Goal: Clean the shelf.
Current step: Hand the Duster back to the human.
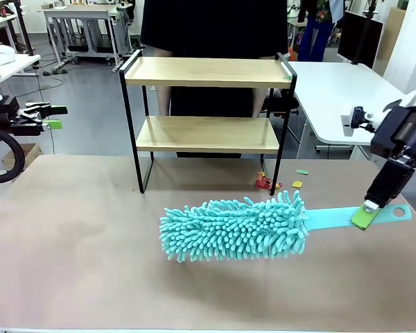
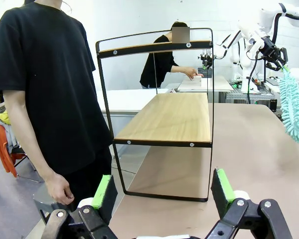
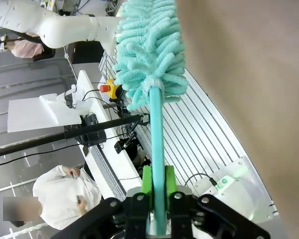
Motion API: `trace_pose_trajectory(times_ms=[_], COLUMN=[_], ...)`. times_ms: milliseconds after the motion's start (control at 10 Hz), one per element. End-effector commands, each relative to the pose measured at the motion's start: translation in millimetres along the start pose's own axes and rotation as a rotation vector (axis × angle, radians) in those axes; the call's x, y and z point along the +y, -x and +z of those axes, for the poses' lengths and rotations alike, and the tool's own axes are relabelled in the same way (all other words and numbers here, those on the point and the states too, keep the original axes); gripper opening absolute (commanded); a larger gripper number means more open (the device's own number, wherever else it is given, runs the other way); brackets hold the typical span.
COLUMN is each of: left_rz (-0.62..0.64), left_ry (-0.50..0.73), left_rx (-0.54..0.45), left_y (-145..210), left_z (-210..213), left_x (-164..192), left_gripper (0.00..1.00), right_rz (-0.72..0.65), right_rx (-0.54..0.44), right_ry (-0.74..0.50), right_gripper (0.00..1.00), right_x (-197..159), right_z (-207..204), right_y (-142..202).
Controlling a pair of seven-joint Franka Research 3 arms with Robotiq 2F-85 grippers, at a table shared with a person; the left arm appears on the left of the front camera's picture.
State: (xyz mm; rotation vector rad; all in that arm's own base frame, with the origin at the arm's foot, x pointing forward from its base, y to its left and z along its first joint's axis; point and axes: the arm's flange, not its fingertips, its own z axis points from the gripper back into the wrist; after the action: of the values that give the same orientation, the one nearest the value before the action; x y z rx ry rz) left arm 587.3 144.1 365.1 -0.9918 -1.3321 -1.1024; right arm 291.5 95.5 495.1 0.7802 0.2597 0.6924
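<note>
Front view: I see the shelf (image 1: 206,118) standing upright at the far middle of the brown surface (image 1: 76,250), with its two wooden boards one above the other in the black frame. A person in black (image 1: 215,28) stands just behind it. In front of the shelf, nearer to me, the turquoise duster (image 1: 236,227) hangs with its fluffy head close over the surface and its flat handle pointing to the right. My right gripper (image 1: 366,214) has its jaws clamped on this handle near the end, so the shelf is to the far left of these jaws and apart from them. Some small coloured scraps (image 1: 269,183) lie by the right front leg of the shelf.

My left gripper (image 1: 50,116) is at the far left edge, well apart from the shelf, jaws spread wide and holding nothing. In the left wrist view the shelf (image 2: 164,117) stands straight ahead between the two green pads (image 2: 103,191), but farther off, not touching them. In the right wrist view the green pads (image 3: 146,185) press both sides of the handle (image 3: 157,149).
</note>
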Motion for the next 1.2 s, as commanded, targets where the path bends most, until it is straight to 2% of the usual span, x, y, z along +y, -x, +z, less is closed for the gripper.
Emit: trace_pose_trajectory(times_ms=[0,400,500,800,1100], left_rz=[-0.011,0.000,0.009,0.114,0.184], left_ry=[0.005,0.000,-0.013,0.025,0.008], left_rx=[0.006,0.000,0.026,-0.022,-0.027], left_y=[-2,0,-9,-27,-35], left_z=[0,0,-3,-3,-18], left_x=[-3,0,-10,-44,-87], left_gripper=[1.00,1.00,1.00,1.00,1.00], right_rz=[0.001,0.000,0.028,0.237,0.450], right_rx=[-0.003,0.000,-0.048,-0.075,-0.052], right_ry=[0.006,0.000,-0.017,-0.061,0.027], right_gripper=[0.13,0.13,0.13,0.13,0.13], right_x=[0,0,-16,-54,-84], right_z=[2,0,20,54,75], right_y=[2,0,-16,-29,-29])
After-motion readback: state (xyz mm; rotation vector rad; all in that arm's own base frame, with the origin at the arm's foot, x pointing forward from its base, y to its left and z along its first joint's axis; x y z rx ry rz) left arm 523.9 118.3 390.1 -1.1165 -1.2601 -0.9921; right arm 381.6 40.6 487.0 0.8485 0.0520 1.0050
